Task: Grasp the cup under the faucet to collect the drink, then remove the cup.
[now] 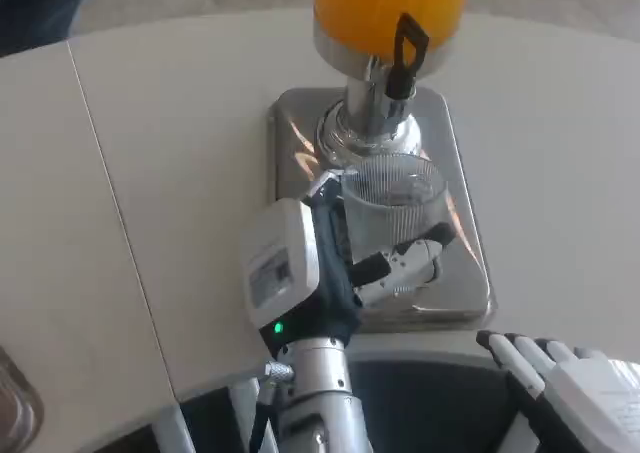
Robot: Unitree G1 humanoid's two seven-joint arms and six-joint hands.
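Left hand (330,258) wraps the clear ribbed plastic cup (392,213), fingers (410,258) closed across its front. Cup is held above the shiny steel drip tray (465,263), right below the black-handled faucet (405,53) of the orange juice dispenser (390,8). Right hand (565,383) hangs below-right of the tray, off the white bench (150,173), fingers straight, holding nothing.

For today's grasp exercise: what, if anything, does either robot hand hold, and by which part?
The left hand grips the clear ribbed plastic cup around its side wall. The right hand holds nothing.

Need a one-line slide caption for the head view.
Left hand holds the clear ribbed cup above the steel base under the juice dispenser's faucet; right hand waits open.
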